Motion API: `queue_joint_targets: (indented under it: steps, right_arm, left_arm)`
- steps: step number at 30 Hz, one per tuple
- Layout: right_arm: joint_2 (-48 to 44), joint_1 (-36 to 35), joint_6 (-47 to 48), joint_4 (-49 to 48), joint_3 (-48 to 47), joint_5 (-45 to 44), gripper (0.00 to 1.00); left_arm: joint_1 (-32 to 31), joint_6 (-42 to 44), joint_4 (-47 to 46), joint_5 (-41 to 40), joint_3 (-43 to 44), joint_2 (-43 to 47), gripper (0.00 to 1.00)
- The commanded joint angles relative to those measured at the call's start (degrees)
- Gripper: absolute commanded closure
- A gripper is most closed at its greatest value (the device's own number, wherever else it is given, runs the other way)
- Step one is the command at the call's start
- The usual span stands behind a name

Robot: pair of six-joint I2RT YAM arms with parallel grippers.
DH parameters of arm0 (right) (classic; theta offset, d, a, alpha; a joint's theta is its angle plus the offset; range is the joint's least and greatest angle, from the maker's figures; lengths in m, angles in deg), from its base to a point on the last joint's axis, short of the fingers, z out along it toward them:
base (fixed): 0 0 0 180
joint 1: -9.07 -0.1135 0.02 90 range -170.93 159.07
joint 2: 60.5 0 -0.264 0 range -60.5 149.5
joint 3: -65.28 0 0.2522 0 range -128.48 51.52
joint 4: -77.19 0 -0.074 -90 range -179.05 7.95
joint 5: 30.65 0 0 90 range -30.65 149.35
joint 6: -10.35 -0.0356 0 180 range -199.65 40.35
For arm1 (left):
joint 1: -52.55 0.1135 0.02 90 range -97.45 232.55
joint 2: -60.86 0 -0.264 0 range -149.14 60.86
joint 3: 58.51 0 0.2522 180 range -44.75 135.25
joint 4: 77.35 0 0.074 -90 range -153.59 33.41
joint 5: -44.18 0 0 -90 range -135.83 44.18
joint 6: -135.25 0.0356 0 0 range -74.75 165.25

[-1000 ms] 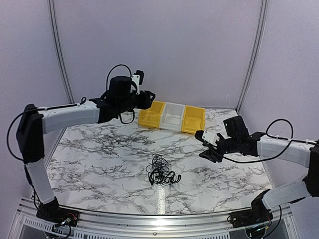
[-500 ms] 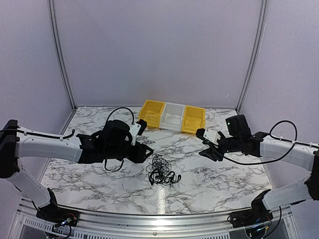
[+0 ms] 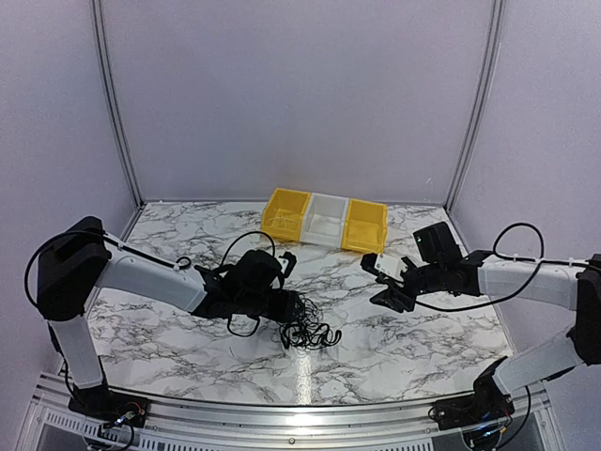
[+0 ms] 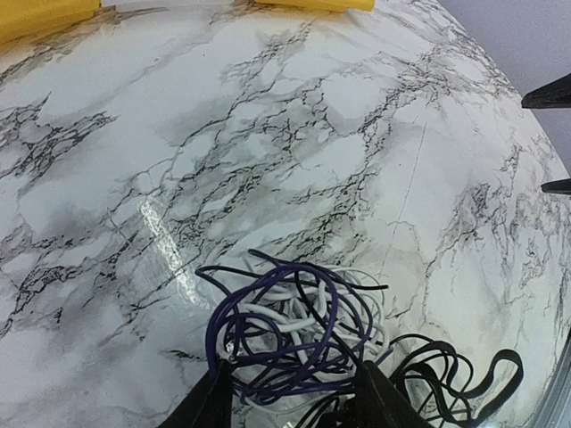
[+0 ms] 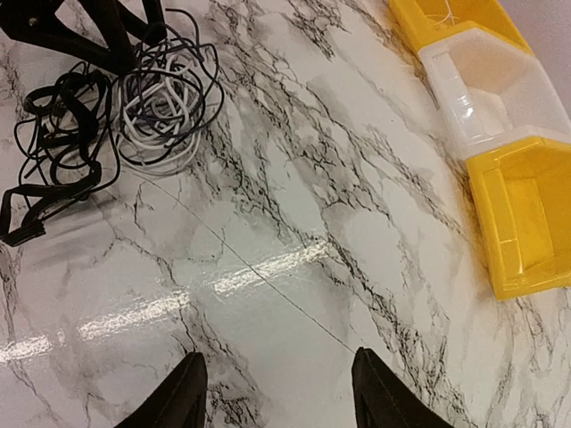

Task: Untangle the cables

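Observation:
The cables lie in a loose knot on the marble table, near the front middle. In the left wrist view the cables show purple, whitish and black strands. My left gripper is open and low at the knot's left edge, its fingers on either side of the nearest loops. From above, the left gripper is right at the knot. My right gripper hovers open to the right of the cables, with nothing in it. In its own view the right gripper is over bare marble and the cables are at the far upper left.
Three bins stand in a row at the back of the table: a yellow bin, a white bin and a second yellow bin. Booth walls close in the table on three sides.
The left arm has swung down from high up near the bins to the table and now stands at the knot. The right gripper has barely moved and stayed open.

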Motion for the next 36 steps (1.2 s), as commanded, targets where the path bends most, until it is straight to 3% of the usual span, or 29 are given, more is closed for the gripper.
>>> queue_joint_targets:
  steps: [1, 4, 13, 22, 25, 30, 36]
  right_arm:
    - [0.9, -0.7, 0.7, -0.1, -1.4, 0.5, 0.45]
    - [1.4, -1.0, 0.9, -0.2, -1.5, -0.2, 0.45]
    - [2.7, -2.4, 0.8, 0.3, -2.0, -0.1, 0.45]
    - [2.2, -3.1, 0.9, 0.2, -1.6, 0.7, 0.46]
    - [2.0, -3.1, 0.9, 0.0, -1.6, 1.0, 0.46]
    - [2.3, -3.2, 1.1, 0.1, -1.6, 0.8, 0.46]
    - [3.3, -3.2, 0.6, -0.4, -1.7, 0.7, 0.46]
  left_arm:
    - [0.1, -2.7, -3.4, -1.4, -0.4, -1.9, 0.59]
    - [0.1, -4.0, -5.1, -1.5, -2.7, -2.1, 0.66]
    - [0.0, -6.0, -10.5, 0.3, -9.2, -0.4, 0.76]
    - [-0.1, -6.4, -12.9, 1.4, -11.0, -0.3, 0.78]
    - [-0.1, -6.2, -13.7, 0.7, -11.2, 0.0, 0.74]
    - [-0.9, -6.4, -15.2, -1.3, -12.8, 1.6, 0.56]
    - [-1.0, -6.3, -16.4, -2.0, -14.3, 3.1, 0.51]
